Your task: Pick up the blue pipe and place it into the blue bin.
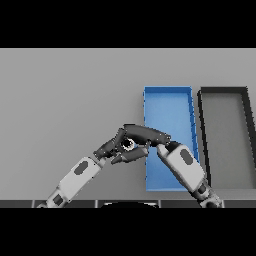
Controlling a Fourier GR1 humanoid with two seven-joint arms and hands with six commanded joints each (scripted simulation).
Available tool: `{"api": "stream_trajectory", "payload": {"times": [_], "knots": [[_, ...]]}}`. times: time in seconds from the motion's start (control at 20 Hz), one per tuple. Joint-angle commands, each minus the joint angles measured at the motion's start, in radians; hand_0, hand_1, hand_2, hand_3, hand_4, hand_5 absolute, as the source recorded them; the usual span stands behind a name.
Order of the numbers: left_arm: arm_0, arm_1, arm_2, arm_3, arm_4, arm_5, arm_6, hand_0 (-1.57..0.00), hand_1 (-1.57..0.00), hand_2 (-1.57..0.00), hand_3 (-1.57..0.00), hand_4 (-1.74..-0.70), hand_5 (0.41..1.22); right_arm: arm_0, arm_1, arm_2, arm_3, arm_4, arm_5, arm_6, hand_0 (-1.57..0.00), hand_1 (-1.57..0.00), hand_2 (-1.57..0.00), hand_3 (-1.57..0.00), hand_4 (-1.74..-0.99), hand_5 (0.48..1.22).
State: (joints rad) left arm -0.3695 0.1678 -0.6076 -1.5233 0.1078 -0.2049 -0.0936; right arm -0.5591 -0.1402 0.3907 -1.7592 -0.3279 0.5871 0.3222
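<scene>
Both hands meet just left of the blue bin (pixel 168 102). My right hand (pixel 150 134) reaches left across the bin's left wall with its fingers stretched out, and its thumb hangs below them. A small pale round spot (pixel 128 144) shows under those fingers, between the two hands; it may be an end of the pipe. No blue length of pipe shows, as the hands cover that place. My left hand (pixel 112 148) comes in from the lower left and lies right beside the spot, its fingers relaxed and pointing right.
A black bin (pixel 204 131) stands directly right of the blue bin, almost touching it. Grey table surface stretches to the left and behind the hands.
</scene>
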Motion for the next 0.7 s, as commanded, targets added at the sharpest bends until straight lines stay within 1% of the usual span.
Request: {"api": "stream_trajectory", "payload": {"times": [0.0,0.05,0.1,0.15,0.2,0.25,0.3,0.4,0.45,0.5,0.6,0.65], "knots": [[0.001,0.010,0.001,-0.002,-0.001,-0.015,0.020,-1.22,-1.00,-1.02,-0.42,-1.44,1.220,0.011,-0.001,0.007,-0.007,0.017,0.001,-0.021,-1.55,-1.55,-1.55,-1.54,-1.478,1.186],[0.001,0.017,0.004,0.002,-0.002,-0.038,0.017,-0.98,-0.80,-0.82,-0.33,-1.34,1.220,0.018,0.006,0.017,-0.013,0.024,0.002,-0.027,-1.55,-1.55,-1.55,-1.54,-1.480,1.193],[0.002,0.020,0.004,0.004,-0.008,-0.059,0.015,-0.78,-0.64,-0.65,-0.27,-1.25,1.220,0.020,0.001,0.014,-0.015,0.024,0.007,-0.026,-1.56,-1.56,-1.56,-1.55,-1.481,1.198],[0.003,0.026,0.009,0.003,-0.008,-0.084,0.015,-0.63,-0.51,-0.52,-0.21,-1.18,1.213,0.012,0.009,0.014,-0.015,0.021,0.005,-0.001,-1.56,-1.56,-1.56,-1.55,-1.481,1.203],[0.006,0.028,0.009,-0.007,-0.022,-0.090,0.021,-0.50,-0.41,-0.42,-0.17,-1.11,1.184,0.014,0.011,0.012,-0.026,0.016,0.002,0.013,-1.56,-1.56,-1.56,-1.56,-1.482,1.206],[0.010,0.036,0.015,-0.008,-0.032,-0.101,0.006,-0.40,-0.33,-0.33,-0.14,-1.05,1.118,0.007,0.017,0.009,-0.030,0.008,-0.003,0.038,-1.56,-1.56,-1.56,-1.56,-1.483,1.209],[0.013,0.037,0.017,-0.007,-0.063,-0.091,-0.002,-0.32,-0.26,-0.27,-0.11,-0.99,1.042,0.021,0.017,0.007,-0.033,0.007,0.002,0.022,-1.56,-1.56,-1.56,-1.56,-1.483,1.212],[-0.001,0.026,0.025,0.003,-0.070,-0.079,0.013,-0.20,-0.17,-0.17,-0.07,-0.91,0.901,0.013,0.027,-0.008,-0.035,0.004,-0.005,0.039,-1.57,-1.57,-1.57,-1.57,-1.484,1.215],[0.001,0.019,0.025,0.008,-0.072,-0.063,0.043,-0.16,-0.13,-0.14,-0.05,-0.88,0.842,0.016,0.032,-0.009,-0.037,-0.002,-0.002,0.053,-1.57,-1.57,-1.57,-1.57,-1.484,1.216],[-0.003,0.027,0.031,0.017,-0.074,-0.059,0.046,-0.13,-0.11,-0.11,-0.04,-0.85,0.794,0.021,0.037,-0.011,-0.030,0.013,-0.002,0.050,-1.57,-1.57,-1.57,-1.57,-1.484,1.217],[0.001,0.028,0.023,0.024,-0.084,-0.058,0.018,-0.08,-0.07,-0.07,-0.03,-0.83,0.719,0.025,0.047,-0.012,-0.036,0.026,0.000,0.051,-1.57,-1.57,-1.57,-1.57,-1.485,1.219],[0.000,0.032,0.032,0.021,-0.072,-0.059,0.022,-0.07,-0.05,-0.06,-0.02,-0.83,0.689,0.026,0.045,-0.017,-0.036,0.027,0.005,0.030,-1.57,-1.57,-1.57,-1.57,-1.485,1.219]]}}
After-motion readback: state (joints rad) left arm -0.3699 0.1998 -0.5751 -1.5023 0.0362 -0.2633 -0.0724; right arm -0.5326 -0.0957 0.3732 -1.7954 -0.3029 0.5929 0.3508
